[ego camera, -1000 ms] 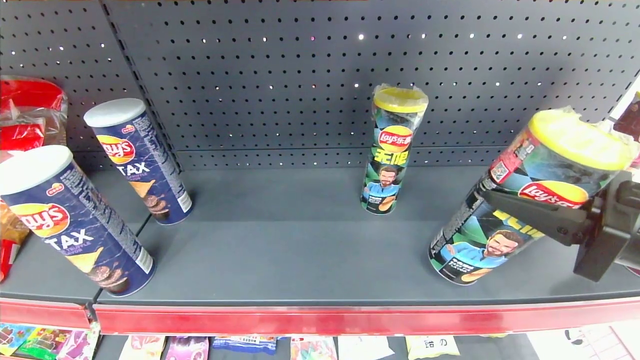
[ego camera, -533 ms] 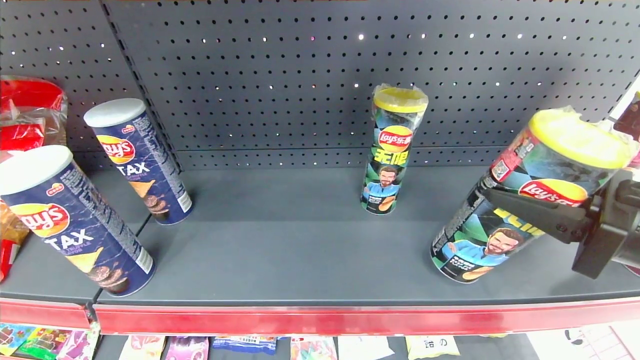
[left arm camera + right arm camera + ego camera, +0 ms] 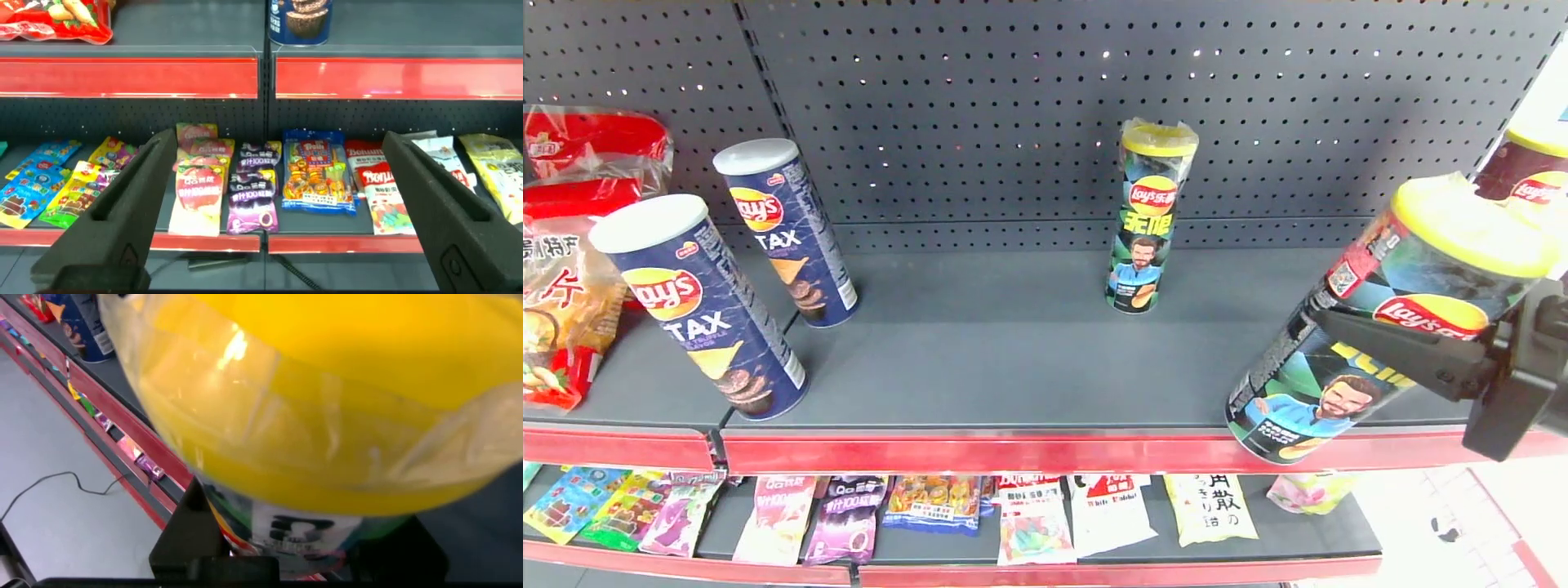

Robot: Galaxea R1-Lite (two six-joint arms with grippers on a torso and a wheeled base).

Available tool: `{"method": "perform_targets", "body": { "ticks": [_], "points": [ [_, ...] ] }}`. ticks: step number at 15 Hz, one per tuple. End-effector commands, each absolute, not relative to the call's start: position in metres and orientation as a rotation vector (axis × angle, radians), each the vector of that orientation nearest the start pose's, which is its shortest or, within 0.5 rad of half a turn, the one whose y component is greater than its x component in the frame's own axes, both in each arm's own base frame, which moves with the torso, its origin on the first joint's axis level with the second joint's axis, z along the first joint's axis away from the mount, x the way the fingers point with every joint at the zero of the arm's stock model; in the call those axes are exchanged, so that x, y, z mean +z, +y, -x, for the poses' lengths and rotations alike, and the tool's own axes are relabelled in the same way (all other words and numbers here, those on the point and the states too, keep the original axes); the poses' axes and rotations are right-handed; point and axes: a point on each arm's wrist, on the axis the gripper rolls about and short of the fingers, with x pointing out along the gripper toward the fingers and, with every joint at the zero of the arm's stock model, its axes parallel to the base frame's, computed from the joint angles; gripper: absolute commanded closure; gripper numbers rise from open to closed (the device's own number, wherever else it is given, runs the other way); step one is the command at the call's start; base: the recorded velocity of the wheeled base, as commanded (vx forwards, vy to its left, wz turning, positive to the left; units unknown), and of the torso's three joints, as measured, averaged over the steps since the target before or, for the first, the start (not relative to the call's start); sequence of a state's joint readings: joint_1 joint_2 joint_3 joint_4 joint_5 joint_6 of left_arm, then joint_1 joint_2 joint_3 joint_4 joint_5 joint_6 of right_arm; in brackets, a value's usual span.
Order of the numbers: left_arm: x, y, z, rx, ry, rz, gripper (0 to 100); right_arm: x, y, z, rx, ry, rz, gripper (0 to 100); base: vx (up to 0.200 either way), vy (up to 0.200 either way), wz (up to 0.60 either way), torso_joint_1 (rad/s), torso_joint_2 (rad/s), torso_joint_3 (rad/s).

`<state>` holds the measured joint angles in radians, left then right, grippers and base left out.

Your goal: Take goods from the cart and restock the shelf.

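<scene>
The right gripper (image 3: 1343, 282) is matte black: a flat wedge finger (image 3: 1405, 355) tapering to a point, small screws (image 3: 1439, 376) near its base, a blocky mount (image 3: 1503, 408) behind. The left gripper (image 3: 279, 139) has long dark-grey ridged fingers (image 3: 122, 212).

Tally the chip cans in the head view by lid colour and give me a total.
White lids: 2 (front blue can, rear blue can).
Yellow lids: 3 (standing green can on the shelf, held green can in the right tool, dark can at the right edge).
Total: 5
</scene>
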<state>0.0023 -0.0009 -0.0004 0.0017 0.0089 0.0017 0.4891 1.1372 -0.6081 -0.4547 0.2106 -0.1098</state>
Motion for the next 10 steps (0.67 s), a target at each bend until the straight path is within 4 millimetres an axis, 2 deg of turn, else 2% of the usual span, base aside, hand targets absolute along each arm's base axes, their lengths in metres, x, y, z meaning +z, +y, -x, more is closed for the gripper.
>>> {"method": "perform_targets", "body": {
  "ticks": [1, 6, 9, 10],
  "points": [
    [0.075, 0.0, 0.023, 0.012, 0.002, 0.0, 0, 0.241, 0.081, -0.143, 0.701, 0.039, 0.117, 100, 0.0, 0.0, 0.0, 0.0, 0.0, 0.0],
    [0.075, 0.0, 0.023, 0.009, 0.002, -0.002, 0, 0.233, 0.079, -0.14, 0.701, 0.062, 0.115, 100, 0.0, 0.0, 0.0, 0.0, 0.0, 0.0],
    [0.075, 0.0, 0.023, 0.009, 0.002, -0.003, 0, 0.233, 0.076, -0.138, 0.691, 0.058, 0.114, 100, 0.0, 0.0, -0.6, -0.001, 0.0, 0.004],
    [0.075, 0.0, 0.023, 0.009, 0.002, -0.003, 0, 0.23, 0.076, -0.137, 0.69, 0.063, 0.118, 100, 0.0, 0.0, 0.0, 0.0, 0.0, 0.0]
  ]
}}
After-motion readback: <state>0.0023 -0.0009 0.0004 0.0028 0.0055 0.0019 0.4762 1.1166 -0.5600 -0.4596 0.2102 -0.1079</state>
